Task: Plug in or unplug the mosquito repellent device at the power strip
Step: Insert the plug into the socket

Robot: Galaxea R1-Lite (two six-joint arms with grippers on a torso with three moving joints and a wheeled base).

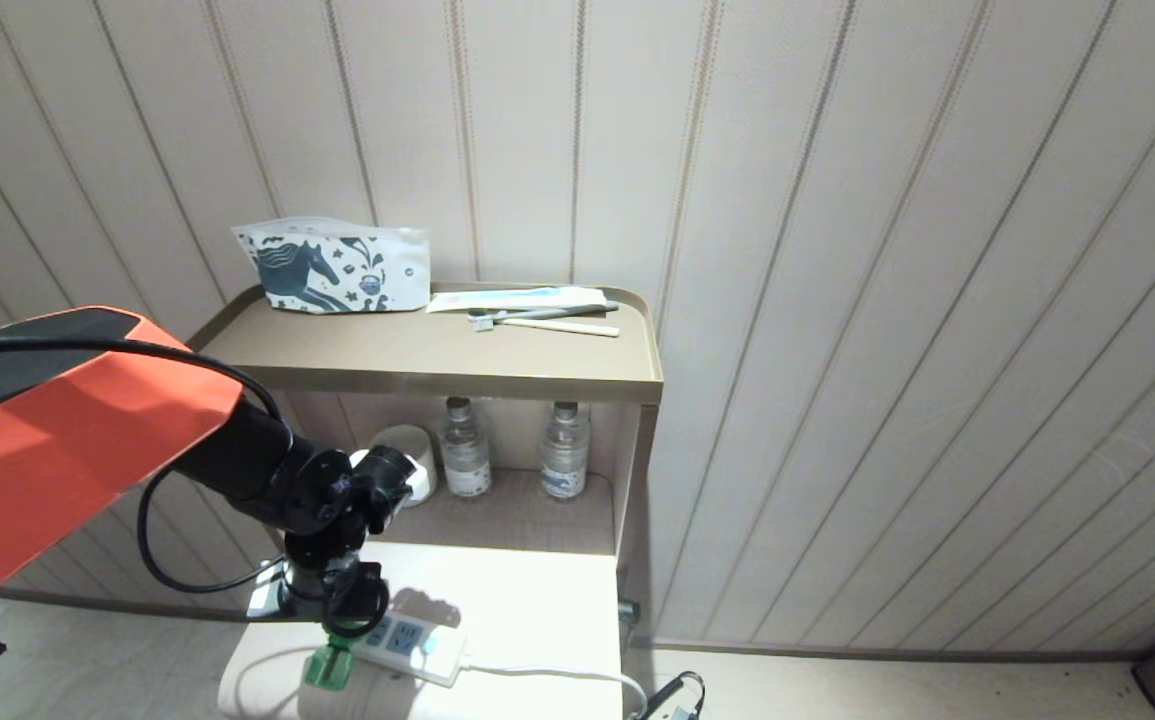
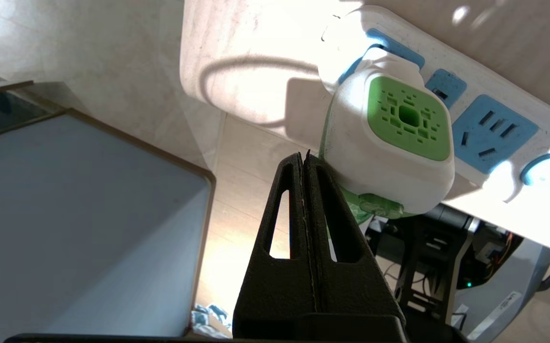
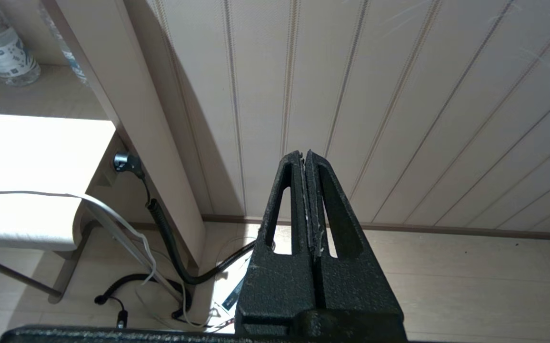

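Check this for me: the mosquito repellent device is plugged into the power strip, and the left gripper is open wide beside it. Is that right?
Not quite. The left gripper is shut, its fingers pressed together beside the mosquito repellent device, as the left wrist view shows. The device does sit plugged into the power strip.

Head view high, wrist views close

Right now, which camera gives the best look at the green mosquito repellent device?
The left wrist view: the mosquito repellent device shows up close in it, plugged into the power strip. The head view shows only a green bit under the left arm. The right wrist view misses it.
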